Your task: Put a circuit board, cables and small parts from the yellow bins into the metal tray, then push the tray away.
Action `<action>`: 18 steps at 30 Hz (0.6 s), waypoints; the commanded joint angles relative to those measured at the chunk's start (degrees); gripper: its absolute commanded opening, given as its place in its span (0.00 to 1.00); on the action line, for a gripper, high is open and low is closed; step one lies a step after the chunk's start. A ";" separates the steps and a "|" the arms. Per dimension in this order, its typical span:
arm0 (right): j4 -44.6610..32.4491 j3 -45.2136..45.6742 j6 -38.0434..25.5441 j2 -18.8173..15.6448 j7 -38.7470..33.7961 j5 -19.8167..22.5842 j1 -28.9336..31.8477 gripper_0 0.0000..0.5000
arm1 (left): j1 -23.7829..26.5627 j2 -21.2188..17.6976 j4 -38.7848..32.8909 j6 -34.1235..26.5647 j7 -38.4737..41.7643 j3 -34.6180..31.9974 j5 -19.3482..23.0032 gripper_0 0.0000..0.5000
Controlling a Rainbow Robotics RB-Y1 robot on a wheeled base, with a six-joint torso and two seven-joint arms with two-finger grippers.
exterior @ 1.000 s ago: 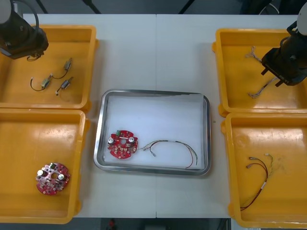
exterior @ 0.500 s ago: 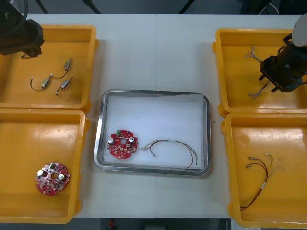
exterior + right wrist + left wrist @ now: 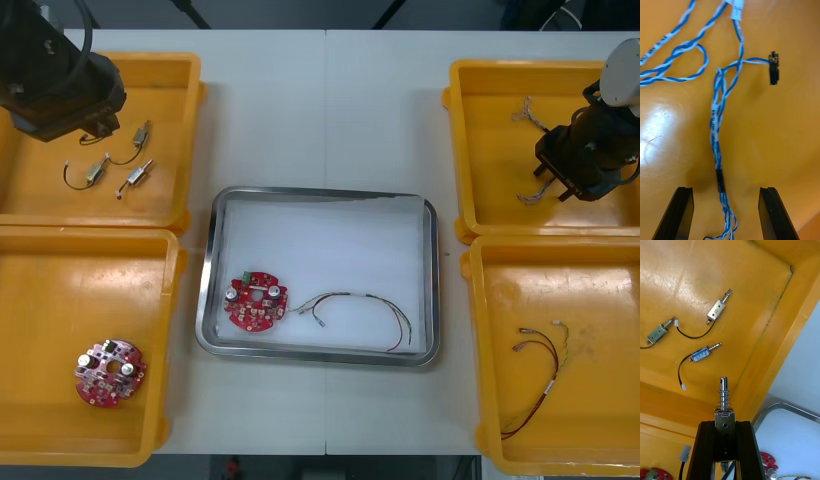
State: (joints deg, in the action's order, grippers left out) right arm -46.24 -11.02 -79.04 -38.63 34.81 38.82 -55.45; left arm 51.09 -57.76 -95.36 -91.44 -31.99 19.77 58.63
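While the right claw [image 3: 725,191] hangs low over the floor of the far right-hand yellow plastic bin [image 3: 458,150], we see its two black fingers [image 3: 682,210] standing wide apart and gripping nothing. The twisted blue and white cable [image 3: 717,142] runs straight through the gap between them. That's the relation that counts: the cable's long axis leads away from the claw, square to the line the fingers close along, a little off-centre in the gap. By our reckoning a plain squeeze should catch it near its short black sleeve.

Across the desk [image 3: 330,110], the left claw [image 3: 725,424] is clamped on a small metal part [image 3: 725,401], spring and pin poking out past the fingertips. It's above the far left-hand yellow plastic bin [image 3: 192,140], where three more small metal parts [image 3: 717,309] lie. The shiny metal tray [image 3: 320,191] sits to this claw's right and nearer the robot, just over the bin wall. It already holds a round red circuit board [image 3: 257,300] and a thin cable [image 3: 360,300].

Now the blind spots. From above, each arm's dark body covers its own fingers, and the right one hides part of the cable. We can't tell whether the right fingertips touch the bin floor. The cable's near end is cut off between the fingers, and the gripped part's rear half is buried in the left claw.
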 commanded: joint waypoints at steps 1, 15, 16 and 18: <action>1.33 1.44 1.43 0.93 -2.91 0.29 -2.21 1.00 | -2.04 0.28 -6.24 -1.02 2.64 -1.49 -2.47 0.00; 3.09 1.44 2.49 1.63 -2.65 0.55 -1.68 0.27 | -4.77 8.98 -17.40 -3.48 18.20 4.40 -12.05 0.00; 3.00 1.44 2.49 1.63 -2.65 0.55 -1.59 0.21 | -4.77 9.42 -17.49 -3.48 18.72 4.93 -12.75 0.00; 3.00 1.44 2.49 1.72 -2.47 0.55 -1.42 0.04 | -4.86 11.26 -17.58 -3.48 20.13 6.42 -14.60 0.00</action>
State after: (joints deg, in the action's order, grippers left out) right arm -43.63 -10.97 -76.78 -37.85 34.81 38.98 -55.69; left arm 46.31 -49.33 -111.22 -94.36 -15.09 23.61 46.52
